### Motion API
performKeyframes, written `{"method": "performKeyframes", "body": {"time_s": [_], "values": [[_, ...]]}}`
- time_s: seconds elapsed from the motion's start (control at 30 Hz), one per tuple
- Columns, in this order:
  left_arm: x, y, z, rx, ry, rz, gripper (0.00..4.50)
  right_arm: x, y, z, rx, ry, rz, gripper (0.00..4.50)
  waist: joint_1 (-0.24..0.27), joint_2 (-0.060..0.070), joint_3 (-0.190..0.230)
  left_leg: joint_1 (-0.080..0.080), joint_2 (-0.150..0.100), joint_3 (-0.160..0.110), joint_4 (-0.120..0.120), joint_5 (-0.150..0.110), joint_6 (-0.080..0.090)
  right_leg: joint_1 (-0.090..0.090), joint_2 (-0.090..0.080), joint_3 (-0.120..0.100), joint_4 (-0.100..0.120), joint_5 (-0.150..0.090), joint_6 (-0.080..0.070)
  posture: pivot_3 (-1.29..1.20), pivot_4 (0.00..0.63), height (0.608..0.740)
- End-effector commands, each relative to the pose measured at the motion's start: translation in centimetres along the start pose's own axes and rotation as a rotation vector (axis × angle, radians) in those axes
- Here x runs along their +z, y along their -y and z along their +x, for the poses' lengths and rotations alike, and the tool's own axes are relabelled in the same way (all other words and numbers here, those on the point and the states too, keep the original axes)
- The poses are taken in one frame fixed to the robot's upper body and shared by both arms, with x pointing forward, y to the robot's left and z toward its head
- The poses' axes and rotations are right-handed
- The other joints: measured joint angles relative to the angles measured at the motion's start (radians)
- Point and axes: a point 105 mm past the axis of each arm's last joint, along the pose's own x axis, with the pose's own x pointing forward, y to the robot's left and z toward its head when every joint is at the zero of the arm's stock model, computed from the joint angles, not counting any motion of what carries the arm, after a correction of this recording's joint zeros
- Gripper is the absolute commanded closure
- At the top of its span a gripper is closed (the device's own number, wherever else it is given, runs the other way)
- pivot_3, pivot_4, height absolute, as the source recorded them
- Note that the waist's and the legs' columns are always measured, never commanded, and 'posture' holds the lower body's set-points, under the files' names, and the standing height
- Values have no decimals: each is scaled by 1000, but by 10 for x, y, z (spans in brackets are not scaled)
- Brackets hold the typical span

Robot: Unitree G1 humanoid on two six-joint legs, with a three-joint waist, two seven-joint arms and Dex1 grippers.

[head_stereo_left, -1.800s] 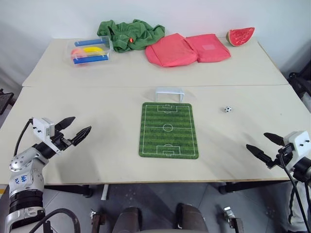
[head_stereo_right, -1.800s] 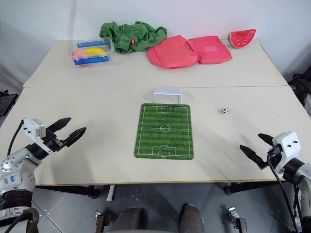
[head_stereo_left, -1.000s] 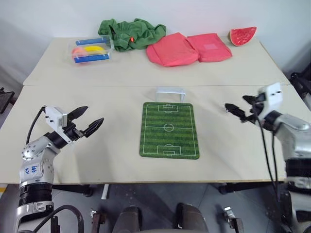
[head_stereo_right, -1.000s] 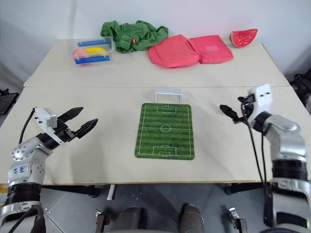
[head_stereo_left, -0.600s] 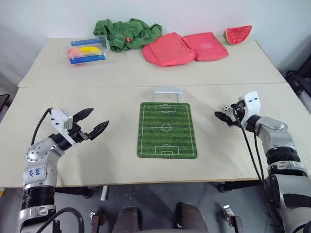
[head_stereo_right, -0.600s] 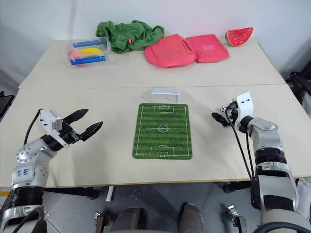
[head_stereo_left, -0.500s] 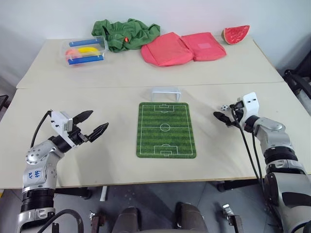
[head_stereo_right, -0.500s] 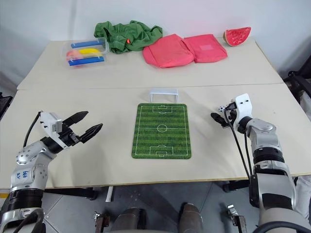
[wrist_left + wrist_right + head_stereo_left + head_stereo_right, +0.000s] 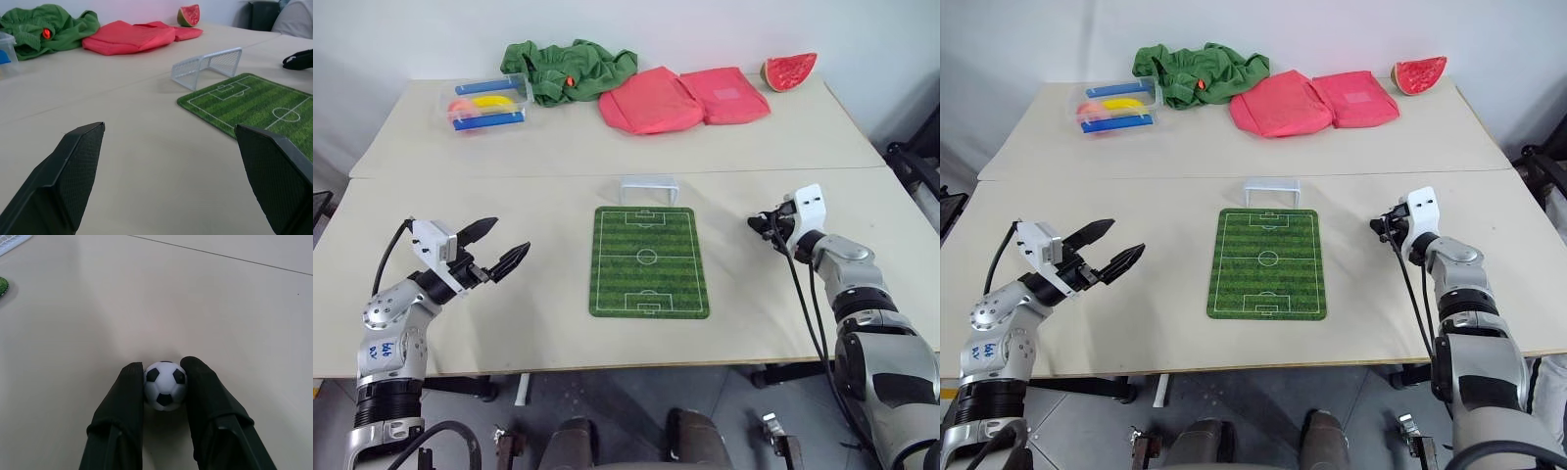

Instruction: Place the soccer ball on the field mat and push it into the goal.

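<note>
Nearest to us, our left hand [image 9: 499, 250] hangs over the front left part of the tabletop [image 9: 558, 186], fingers spread wide, nothing between them. From its wrist we see both black fingertips [image 9: 73, 166] far apart with bare surface between.

Our right hand [image 9: 762, 224] is on the right side, low at the surface, to the right of the field mat [image 9: 649, 260]. The wrist camera shows its two fingers [image 9: 124, 401] pinched in on the soccer ball [image 9: 165, 385], one on each side and touching it. The ball sits right at the tabletop; we can't tell if it's lifted clear or resting. It is off the mat, well right of its far right corner.

The mat lies flat at the middle, long side running away from us. The goal [image 9: 649, 188] stands just beyond its far short edge, upright, with a thin gap between them.

Far side, on the second table section: a clear plastic bin [image 9: 487, 103] with blue, yellow and orange items at far left, a crumpled green cloth [image 9: 570, 67] just right of it, then two red folded cloths [image 9: 683, 93] overlapping. A watermelon slice [image 9: 788, 70] sits at the far right corner.
</note>
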Motion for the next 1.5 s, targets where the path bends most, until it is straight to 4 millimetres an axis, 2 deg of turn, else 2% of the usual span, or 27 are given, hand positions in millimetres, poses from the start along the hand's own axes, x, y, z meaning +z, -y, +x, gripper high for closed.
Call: {"method": "performKeyframes", "body": {"time_s": [0.03,0.07,0.2,0.37,0.5,0.63,0.73,0.93,1.17,1.5], "values": [[6,4,-3,-58,17,19,0,47,-26,-7,179,155,-116,3659,1,1,0,0,0,0,-1,0,0,-1,0,0,0,0,0,0,150,740],[4,6,-4,-79,11,12,0,51,-36,-10,224,155,-141,3659,1,1,1,0,0,0,-1,0,0,-1,0,0,0,0,0,0,150,740],[-7,18,-8,-174,-37,-18,0,54,-102,-31,527,74,-304,3659,1,2,1,-1,0,0,-3,0,-1,-2,1,0,-1,0,0,0,150,740],[-19,33,-18,-306,-96,-34,0,48,-170,-48,806,35,-374,3659,4,2,1,-1,1,0,-2,-1,-1,-2,1,0,-1,0,0,0,150,740],[-24,44,-24,-385,-129,-44,0,40,-209,-54,977,21,-402,3659,4,1,1,-1,1,0,-1,-1,0,-2,1,0,0,0,0,0,150,740],[-24,45,-25,-368,-122,-38,0,27,-229,-48,1063,-7,-430,3659,5,1,1,-1,1,0,-1,-1,0,-2,1,0,0,0,0,0,150,740],[-23,48,-27,-351,-114,-34,0,21,-236,-41,1096,-15,-445,3659,3,1,1,-1,1,0,-1,-1,0,-2,1,0,0,0,0,0,150,740],[-21,50,-32,-322,-116,-31,0,15,-233,-32,1100,-28,-459,3659,3,1,1,0,1,0,-1,-1,0,-2,1,0,0,0,0,0,150,740],[-19,49,-33,-305,-117,-24,0,7,-226,-30,1095,-50,-458,3659,3,1,1,0,1,0,-1,-1,0,-2,1,0,0,0,0,0,150,740],[-14,43,-26,-291,-108,-9,0,2,-227,-30,1110,-60,-462,3659,3,1,1,0,1,0,-1,-1,-1,-2,1,0,0,0,0,0,150,740]]}}
